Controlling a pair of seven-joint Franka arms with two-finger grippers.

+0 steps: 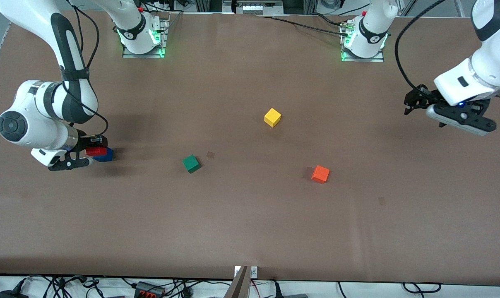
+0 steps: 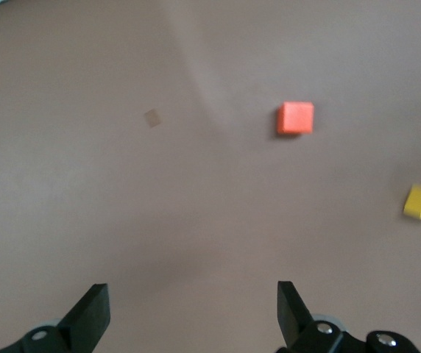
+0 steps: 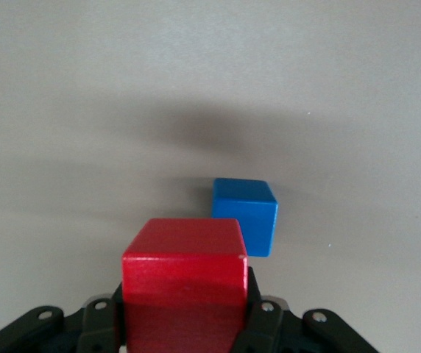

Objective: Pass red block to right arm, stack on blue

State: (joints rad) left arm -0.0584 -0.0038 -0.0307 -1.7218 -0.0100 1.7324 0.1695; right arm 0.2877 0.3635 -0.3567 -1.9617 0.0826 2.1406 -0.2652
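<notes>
Brown table (image 1: 250, 231) | right gripper (image 1: 93, 151) clamped red block (image 3: 185, 268), mid-left of frame, offset beside blue block (image 3: 245, 213) | left gripper (image 2: 192, 312) open, empty, moved.

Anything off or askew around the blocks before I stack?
Nothing damaged or spilled. The right gripper holds the red block offset from the blue block, not squarely over it. The left gripper is open and moving.

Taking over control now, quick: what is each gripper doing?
Left gripper: open, empty, moving over bare table.
Right gripper: shut on the red block, beside the blue cube, not yet stacked.
</notes>
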